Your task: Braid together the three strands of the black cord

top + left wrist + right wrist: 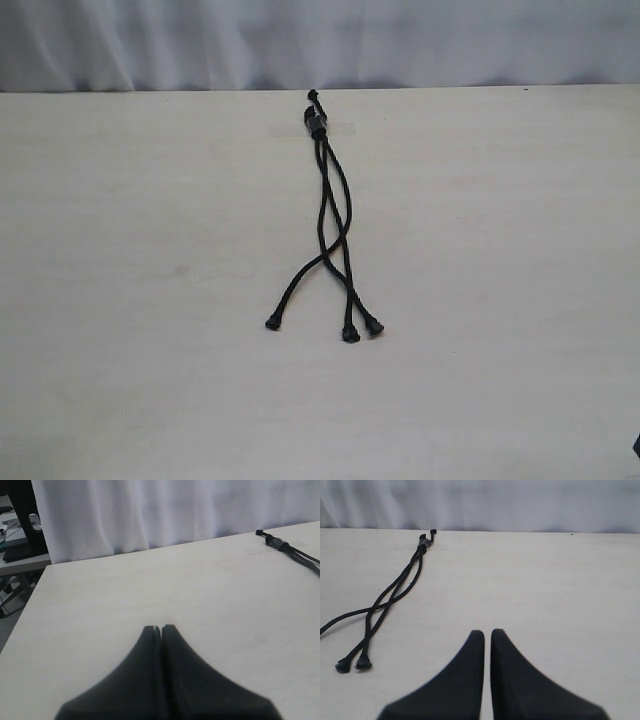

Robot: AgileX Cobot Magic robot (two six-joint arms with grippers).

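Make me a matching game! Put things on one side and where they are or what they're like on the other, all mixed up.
Things:
1. thin black three-strand cord
2. left black gripper
3. white cloth curtain

Places and states:
A. hangs behind the pale table
B. lies flat on the table
C. shut, holding nothing

Pairs: 1-B, 2-C, 3-A

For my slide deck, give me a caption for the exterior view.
Black cord on a pale table, knotted end far, three strands loosely crossed, not yet braided.
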